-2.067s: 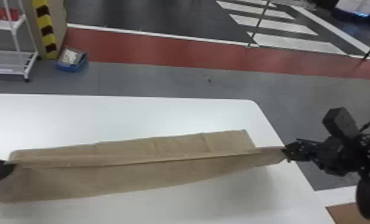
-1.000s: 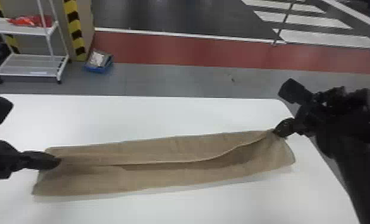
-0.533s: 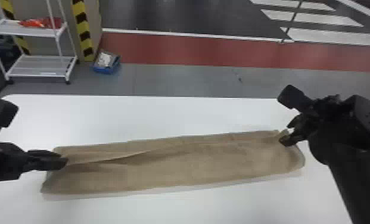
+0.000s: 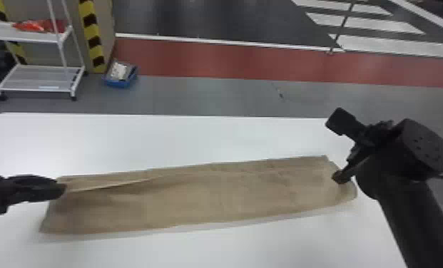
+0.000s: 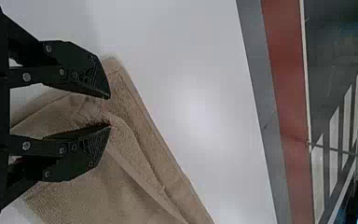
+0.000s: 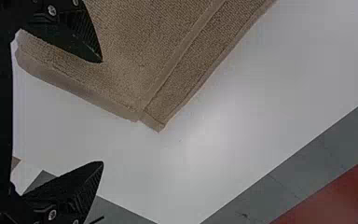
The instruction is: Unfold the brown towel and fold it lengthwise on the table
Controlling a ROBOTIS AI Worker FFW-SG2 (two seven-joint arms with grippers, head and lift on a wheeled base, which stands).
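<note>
Brown towel [image 4: 209, 199] lies folded lengthwise; your left gripper [image 5: 110, 112] part-open, right gripper [image 6: 102, 112] wide, both empty. Lift each straight up, without dragging.

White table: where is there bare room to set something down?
One bare strip of the white table lies between the towel's far side and the table's far edge. Another lies nearer, bordered by the towel and right arm. It's crowded at the towel's ends, around the left claw and right claw.
</note>
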